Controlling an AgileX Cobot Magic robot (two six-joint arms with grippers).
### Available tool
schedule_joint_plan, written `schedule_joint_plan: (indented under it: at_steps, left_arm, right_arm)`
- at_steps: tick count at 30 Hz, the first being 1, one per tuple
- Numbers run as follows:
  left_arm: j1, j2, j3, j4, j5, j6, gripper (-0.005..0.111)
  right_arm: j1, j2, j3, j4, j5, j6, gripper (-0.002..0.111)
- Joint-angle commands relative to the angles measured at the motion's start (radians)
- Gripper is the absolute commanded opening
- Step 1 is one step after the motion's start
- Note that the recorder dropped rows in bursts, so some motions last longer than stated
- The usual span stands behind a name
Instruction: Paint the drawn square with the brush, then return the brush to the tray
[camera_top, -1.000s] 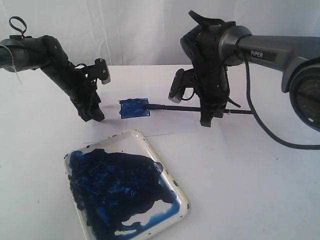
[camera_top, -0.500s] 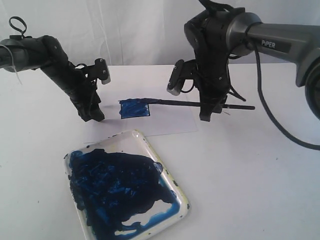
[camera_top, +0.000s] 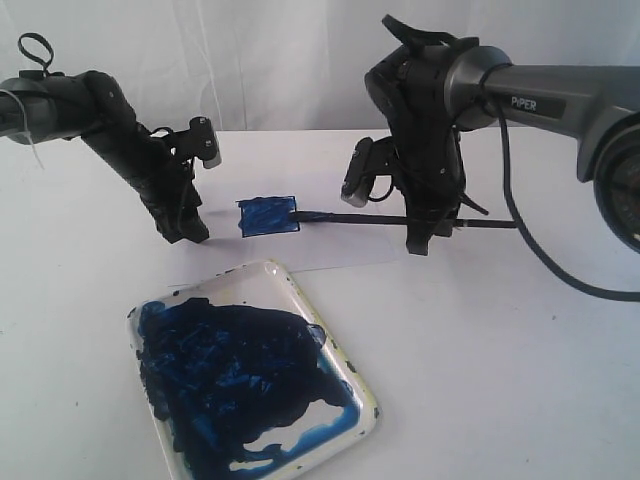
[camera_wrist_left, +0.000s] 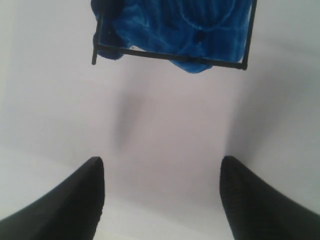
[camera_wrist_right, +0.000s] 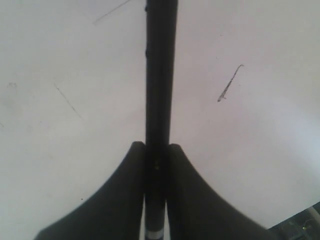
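The drawn square (camera_top: 268, 216) on the white sheet (camera_top: 330, 250) is filled with dark blue paint; in the left wrist view the drawn square (camera_wrist_left: 175, 35) shows blue spilling a little over its black outline. The thin black brush (camera_top: 360, 218) lies nearly level, its tip at the square's right edge. My right gripper (camera_top: 418, 240) is shut on the brush handle (camera_wrist_right: 160, 75), a silver band showing between the fingers. My left gripper (camera_top: 188, 232) stands open on the paper just left of the square, nothing between its fingers (camera_wrist_left: 75, 200). The white tray (camera_top: 340, 345), smeared dark blue, sits in front.
The paper sheet lies on a white table (camera_top: 520, 360). The right arm's black cable (camera_top: 530, 250) loops down at the right. A white backdrop stands behind the table.
The right gripper lifted the brush slightly, then came back down and shifted a bit right; the brush tip is at the square's right edge again. The left arm has not moved.
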Motion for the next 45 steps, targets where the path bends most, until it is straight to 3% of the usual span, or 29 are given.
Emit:
schedule_joint_plan:
  at_steps: [1, 38, 45]
  left_arm:
    - [-0.002, 0.029, 0.011, 0.021, 0.014, 0.002, 0.069]
    - [-0.002, 0.029, 0.011, 0.021, 0.014, 0.002, 0.069]
    - [-0.002, 0.029, 0.011, 0.021, 0.010, 0.002, 0.069]
  right_arm:
    - [-0.001, -0.005, 0.002, -0.019, -0.049, 0.030, 0.000]
    - [-0.001, -0.025, 0.052, -0.023, -0.227, 0.121, 0.000]
    - [-0.001, -0.064, 0.052, 0.018, -0.120, 0.100, 0.000]
